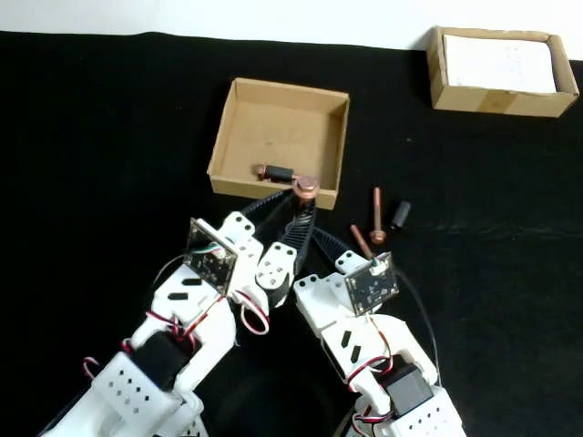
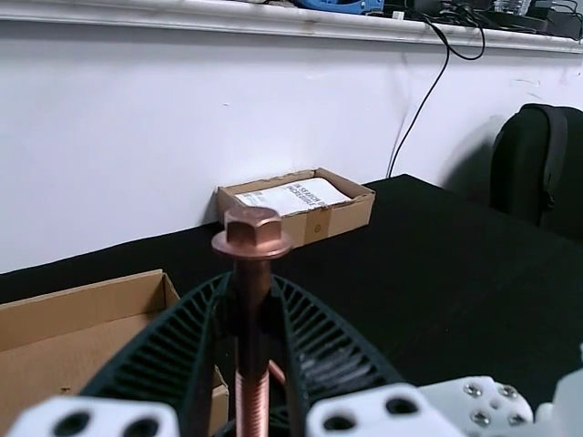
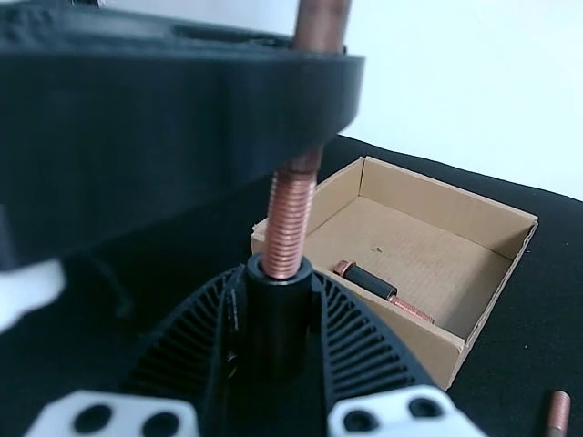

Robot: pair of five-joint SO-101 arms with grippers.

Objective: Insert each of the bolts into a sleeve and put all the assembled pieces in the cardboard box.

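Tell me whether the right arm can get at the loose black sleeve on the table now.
Probably not yet: the right gripper is shut on another sleeve with the bolt at its mouth. The loose sleeve lies uncovered nearby.

Upright copper bolt (image 2: 251, 232) meets black sleeve (image 3: 273, 319) at the cardboard box (image 1: 273, 127)
Hex head up, its thread enters the sleeve's mouth by the box's near wall. One assembled piece (image 1: 275, 172) lies flat inside, while a loose bolt (image 1: 376, 214), a second bolt (image 1: 362, 241) and a spare sleeve (image 1: 400, 214) lie to the right.

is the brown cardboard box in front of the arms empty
No, a copper-coloured bolt in a black sleeve lies on the floor of the open brown cardboard box.
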